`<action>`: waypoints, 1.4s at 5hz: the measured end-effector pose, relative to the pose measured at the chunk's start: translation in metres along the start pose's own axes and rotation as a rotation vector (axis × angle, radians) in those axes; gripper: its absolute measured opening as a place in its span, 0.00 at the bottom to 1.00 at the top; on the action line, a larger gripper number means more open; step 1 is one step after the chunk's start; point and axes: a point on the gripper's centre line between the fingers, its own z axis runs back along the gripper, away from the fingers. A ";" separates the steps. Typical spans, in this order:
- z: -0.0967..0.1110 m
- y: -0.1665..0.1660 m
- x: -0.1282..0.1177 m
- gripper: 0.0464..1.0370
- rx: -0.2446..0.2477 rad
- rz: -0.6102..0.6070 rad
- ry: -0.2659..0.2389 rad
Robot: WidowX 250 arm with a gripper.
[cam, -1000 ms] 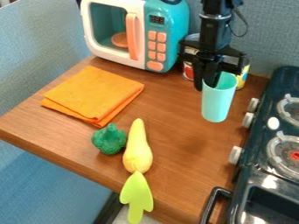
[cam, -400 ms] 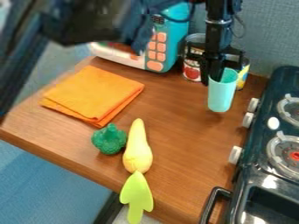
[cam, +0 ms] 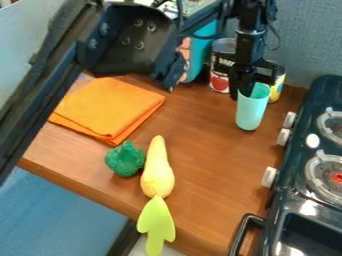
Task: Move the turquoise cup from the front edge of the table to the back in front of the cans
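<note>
The black gripper point(cam: 241, 92) hangs at the upper right of the counter, shut on the rim of a turquoise cup point(cam: 252, 111). One finger stands inside the cup's mouth and the other lies against its left outer side. The cup is nearly upright; whether its base touches the wood cannot be told. Just behind are a can with a red picture point(cam: 219, 82) and a yellow-labelled can point(cam: 277, 86), the latter partly hidden by the gripper and cup.
An orange cloth point(cam: 110, 107), green broccoli point(cam: 125, 159) and a yellow, green-leafed vegetable point(cam: 157, 172) lie on the wooden counter point(cam: 207, 175). A dark toy stove point(cam: 304, 167) borders the right. The arm covers most of a turquoise toy microwave point(cam: 200, 55).
Gripper and cup have moved a little toward the back and right, with a slight return forward since the middle frame. The arm's links have swung in over the upper left, across the microwave.
</note>
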 end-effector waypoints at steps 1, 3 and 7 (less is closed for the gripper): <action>-0.003 0.000 -0.001 0.09 0.001 0.008 0.011; -0.016 -0.004 -0.009 0.59 -0.040 0.041 0.033; 0.055 0.011 -0.069 0.96 -0.092 0.066 -0.146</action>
